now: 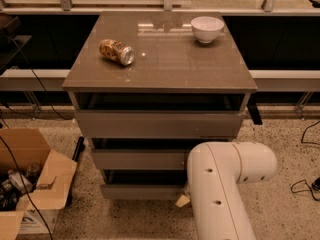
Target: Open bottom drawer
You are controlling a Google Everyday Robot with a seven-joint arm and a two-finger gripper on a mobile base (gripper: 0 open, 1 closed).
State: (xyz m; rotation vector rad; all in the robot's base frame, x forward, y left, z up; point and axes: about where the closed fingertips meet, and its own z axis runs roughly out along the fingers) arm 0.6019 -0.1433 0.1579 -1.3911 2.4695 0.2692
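- The gripper (182,200) sits low in the frame, just right of centre. Only a small tan tip shows past the arm's bulk, so I cannot tell whether it is wide, narrow or holding anything.
- That tip lies against the right end of the bottom drawer (140,191). The front has no handle, so the tool probably has to catch an edge there.
- The white arm (220,189) is a smooth, rounded plastic shell with small dark screw holes. It bends at a fat elbow to the lower right and hides the drawer's right corner.
- The bottom drawer is the lowest and slimmest of three flat, matt grey-brown fronts, at bottom centre. A dark shadowed gap runs above it, and it looks at most slightly out.
- Above it are the middle drawer (137,160) and the taller, wider top drawer (155,125), each with a dark slot above it.
- The cabinet top (165,84) is a glossy grey-brown slab that reflects light.
- A dented metal can (116,51) lies on its side at the upper left of the slab. A round white bowl (207,29) stands upright at the upper right, and both are well away from the work.
- An open cardboard box (30,179) sits on the speckled floor (285,174) at lower left.
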